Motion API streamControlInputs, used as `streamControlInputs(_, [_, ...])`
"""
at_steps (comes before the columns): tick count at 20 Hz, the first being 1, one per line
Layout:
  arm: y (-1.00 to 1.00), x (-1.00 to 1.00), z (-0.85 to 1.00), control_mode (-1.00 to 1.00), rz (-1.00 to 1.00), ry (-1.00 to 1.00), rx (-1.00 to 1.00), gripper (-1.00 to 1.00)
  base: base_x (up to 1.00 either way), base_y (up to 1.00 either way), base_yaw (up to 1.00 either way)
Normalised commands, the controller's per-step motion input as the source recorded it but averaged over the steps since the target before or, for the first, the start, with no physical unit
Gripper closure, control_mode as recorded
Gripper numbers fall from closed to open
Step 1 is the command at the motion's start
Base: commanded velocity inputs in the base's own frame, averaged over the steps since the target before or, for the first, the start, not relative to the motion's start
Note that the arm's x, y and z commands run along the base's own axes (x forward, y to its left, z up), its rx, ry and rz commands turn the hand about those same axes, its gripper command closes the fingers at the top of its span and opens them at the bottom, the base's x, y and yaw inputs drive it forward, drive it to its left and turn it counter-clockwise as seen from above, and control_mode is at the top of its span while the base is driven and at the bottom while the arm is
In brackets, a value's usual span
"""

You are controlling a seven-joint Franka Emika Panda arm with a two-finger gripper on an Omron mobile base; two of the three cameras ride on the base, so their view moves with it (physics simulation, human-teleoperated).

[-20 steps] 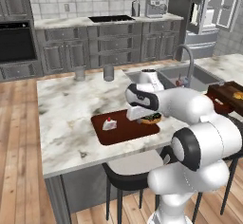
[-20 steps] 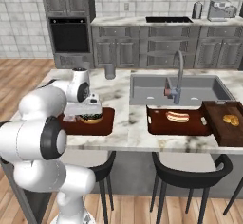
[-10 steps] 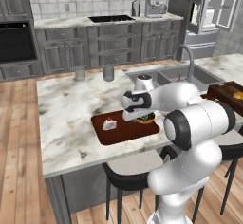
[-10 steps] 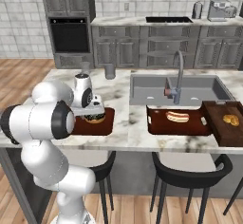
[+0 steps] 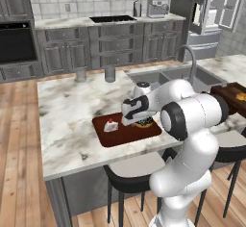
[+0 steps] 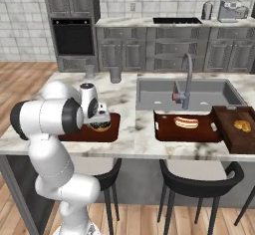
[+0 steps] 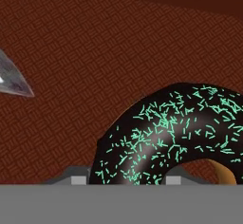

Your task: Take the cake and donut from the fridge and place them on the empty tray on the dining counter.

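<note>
The flat reddish-brown tray (image 5: 126, 133) lies on the marbled dining counter (image 5: 67, 110). On the tray's left part stands the cake (image 5: 111, 125), a small white wedge with a red top. The dark speckled donut (image 5: 144, 123) is held low over the tray's right part, also seen from the other side as the donut (image 6: 101, 126). My gripper (image 5: 136, 117) points down at it. In the hand view the donut (image 7: 161, 137) lies between the two fingertips (image 7: 78, 178), which stand against its ring just above the tray (image 7: 80, 42).
A second tray with a hot dog (image 6: 187, 124) and a darker raised-sided tray with orange food (image 6: 240, 127) lie in front of the sink (image 6: 184, 93). Two grey cups (image 5: 110, 73) stand at the counter's far edge. Black stools (image 6: 196, 176) line the near side. The fridge (image 5: 214, 14) is far right.
The hand has come down a little and toward the tray's right part with the donut, which is now held low over the tray. The cake has not moved.
</note>
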Motion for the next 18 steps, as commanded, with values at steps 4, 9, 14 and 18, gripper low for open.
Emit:
streamControlInputs(4, [0.07,0.23,-0.24,-1.0,0.0,0.0,0.0,1.0,0.0,0.0,0.0])
streamControlInputs(9, [0.11,0.34,-0.22,-1.0,0.0,0.0,0.0,1.0,0.0,0.0,0.0])
streamControlInputs(14, [0.02,0.27,-0.21,-1.0,0.0,0.0,0.0,1.0,0.0,0.0,0.0])
streamControlInputs(18, [0.0,0.16,-0.23,-1.0,0.0,0.0,0.0,-1.0,0.0,0.0,0.0])
